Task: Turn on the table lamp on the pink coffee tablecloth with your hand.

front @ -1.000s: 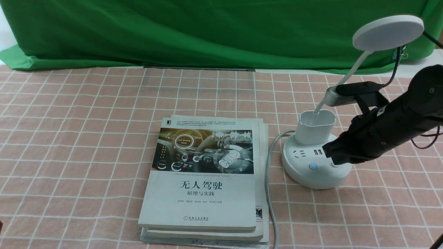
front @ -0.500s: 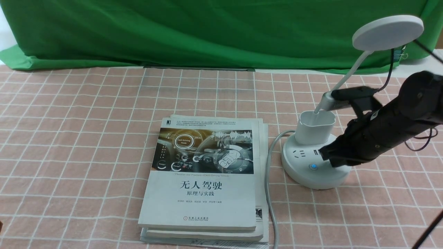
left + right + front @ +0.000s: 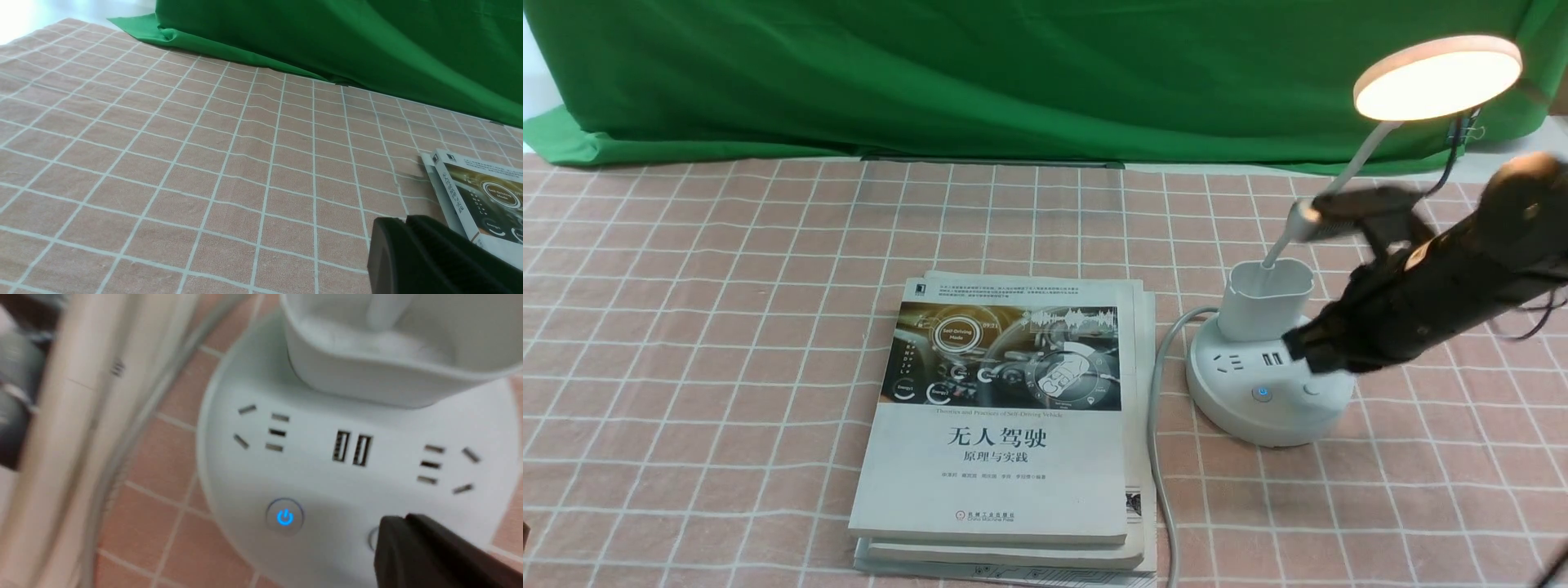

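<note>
The white table lamp stands on the pink coffee tablecloth (image 3: pixel 727 327) at the right, and its round disc head (image 3: pixel 1437 77) glows warm. Its round base (image 3: pixel 1258 416) carries a blue-lit power button (image 3: pixel 1263 393) and a second, plain button (image 3: pixel 1311 390). My hand, the right gripper (image 3: pixel 1298 347), is shut and empty, hovering just over the base's right side beside the cup-shaped holder (image 3: pixel 1266 306). In the right wrist view the shut tip (image 3: pixel 402 522) partly covers the plain button, right of the blue button (image 3: pixel 284 517). My left gripper (image 3: pixel 404 222) is shut and empty, low over the cloth (image 3: pixel 163 163).
A stack of books (image 3: pixel 1005 425) lies mid-table left of the lamp, its corner (image 3: pixel 482 196) near my left gripper. The lamp's grey cable (image 3: pixel 1156 457) runs between books and base toward the front edge. A green backdrop cloth (image 3: pixel 1013 73) hangs along the far side.
The lamp head has lit up. My right gripper pressed down on the base's right button and has since lifted slightly up off it, still shut.
</note>
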You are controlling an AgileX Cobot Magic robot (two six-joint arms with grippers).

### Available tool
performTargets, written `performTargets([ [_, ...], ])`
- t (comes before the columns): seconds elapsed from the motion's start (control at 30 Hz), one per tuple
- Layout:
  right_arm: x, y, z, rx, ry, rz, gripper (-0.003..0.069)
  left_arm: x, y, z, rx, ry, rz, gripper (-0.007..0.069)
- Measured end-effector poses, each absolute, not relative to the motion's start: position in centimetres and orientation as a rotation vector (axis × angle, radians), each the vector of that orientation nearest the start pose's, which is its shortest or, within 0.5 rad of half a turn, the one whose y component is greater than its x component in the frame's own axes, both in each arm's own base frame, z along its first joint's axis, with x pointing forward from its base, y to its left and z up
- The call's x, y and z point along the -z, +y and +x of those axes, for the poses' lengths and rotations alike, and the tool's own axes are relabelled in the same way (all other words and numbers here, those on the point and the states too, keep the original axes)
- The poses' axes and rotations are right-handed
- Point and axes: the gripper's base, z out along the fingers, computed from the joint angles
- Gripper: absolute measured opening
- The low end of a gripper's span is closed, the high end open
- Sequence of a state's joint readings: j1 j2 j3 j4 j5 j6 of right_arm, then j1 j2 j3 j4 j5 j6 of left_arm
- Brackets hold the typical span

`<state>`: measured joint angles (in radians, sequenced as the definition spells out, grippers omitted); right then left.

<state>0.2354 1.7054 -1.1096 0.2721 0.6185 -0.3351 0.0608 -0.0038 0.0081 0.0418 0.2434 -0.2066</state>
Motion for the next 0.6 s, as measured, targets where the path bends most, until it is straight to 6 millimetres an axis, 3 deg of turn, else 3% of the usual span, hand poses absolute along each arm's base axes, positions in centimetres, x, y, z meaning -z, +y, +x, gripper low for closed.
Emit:
performTargets([
  [0.13,-23.1,9.3,32.3,-0.262,2.626,-0.526,0.0034,-18.9,0.4,5.5,0.069,1.720,-0.203,0.0019],
  [0.4,-25.2,8.4,28.0,-0.271,2.605,-0.528,0.0034,-18.9,0.4,5.5,0.069,1.720,-0.203,0.0019],
  [0.6,-26.9,6.8,21.6,-0.298,2.548,-0.435,0.0034,-18.9,0.4,5.5,0.069,1.720,-0.203,0.0019],
])
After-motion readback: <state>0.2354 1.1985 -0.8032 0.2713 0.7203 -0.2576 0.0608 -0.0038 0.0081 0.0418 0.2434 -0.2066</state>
